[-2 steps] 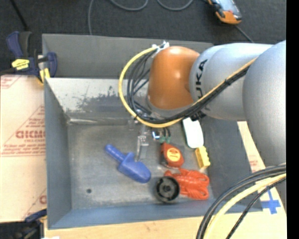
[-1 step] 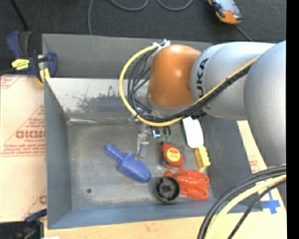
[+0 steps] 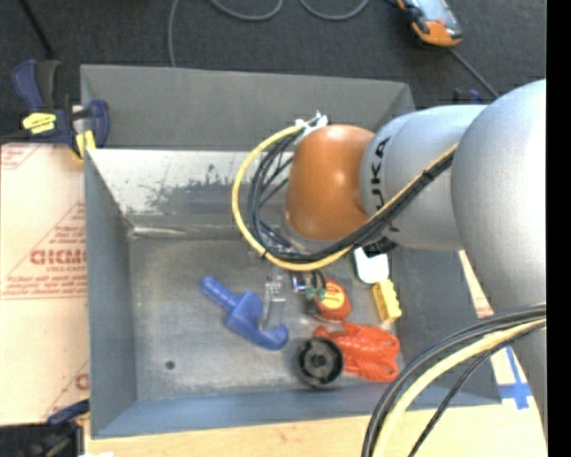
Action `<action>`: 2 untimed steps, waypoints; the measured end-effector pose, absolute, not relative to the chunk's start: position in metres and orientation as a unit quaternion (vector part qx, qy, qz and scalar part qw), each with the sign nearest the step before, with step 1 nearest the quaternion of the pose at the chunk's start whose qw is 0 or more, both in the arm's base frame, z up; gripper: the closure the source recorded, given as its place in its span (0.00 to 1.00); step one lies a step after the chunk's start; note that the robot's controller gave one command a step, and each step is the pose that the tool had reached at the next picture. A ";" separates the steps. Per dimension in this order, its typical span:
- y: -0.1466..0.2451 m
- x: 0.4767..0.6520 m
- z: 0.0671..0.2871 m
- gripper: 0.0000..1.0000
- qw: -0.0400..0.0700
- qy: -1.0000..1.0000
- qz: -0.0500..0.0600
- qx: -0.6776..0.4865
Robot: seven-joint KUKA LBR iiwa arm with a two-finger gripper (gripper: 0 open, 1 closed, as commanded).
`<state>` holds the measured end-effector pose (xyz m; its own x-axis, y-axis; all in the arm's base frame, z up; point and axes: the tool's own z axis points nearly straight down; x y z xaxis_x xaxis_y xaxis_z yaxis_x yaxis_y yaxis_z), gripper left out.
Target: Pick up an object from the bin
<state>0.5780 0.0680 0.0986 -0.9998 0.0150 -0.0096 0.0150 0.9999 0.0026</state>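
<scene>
We're seeing the gripper (image 3: 275,298) hovering behind and to the right of the blue plastic piece (image 3: 243,314), which is lying mid-floor in the bin (image 3: 124,284), a bit toward the front wall. Honestly we can't tell if it's sitting wide or narrow, since the orange cover (image 3: 328,184) is blocking most of it. We're thinking: come across and down, centre on the blue body, and avoid nudging the black round part (image 3: 317,362) nearby.
</scene>
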 end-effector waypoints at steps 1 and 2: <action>0.080 0.564 0.073 0.00 -0.001 0.998 -0.001 0.059; 0.093 0.499 0.072 1.00 0.001 0.998 0.000 0.062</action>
<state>0.4994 0.0933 0.0719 -0.9922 0.1243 -0.0011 0.1243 0.9923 0.0009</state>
